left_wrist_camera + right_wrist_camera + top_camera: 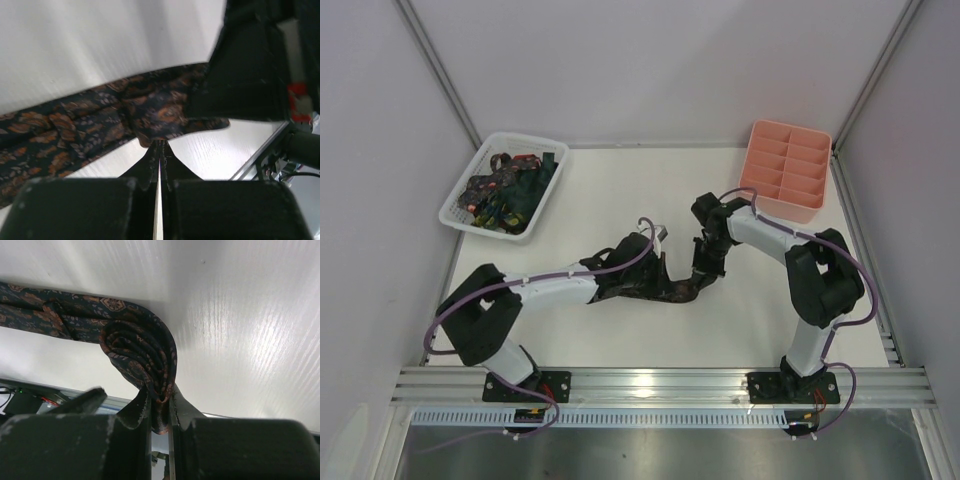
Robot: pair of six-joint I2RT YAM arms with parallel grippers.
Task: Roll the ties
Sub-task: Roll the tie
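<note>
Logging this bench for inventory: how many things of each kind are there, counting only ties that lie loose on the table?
Loose tie: 1
White basket: 1, its heap of ties not countable
Pink tray: 1
Grippers: 2, left gripper and right gripper, both shut, only the right one on that tie
Total: 5

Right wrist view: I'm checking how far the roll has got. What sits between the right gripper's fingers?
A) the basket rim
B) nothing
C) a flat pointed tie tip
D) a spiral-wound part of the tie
D: the right gripper pinches the tie at its coil.
</note>
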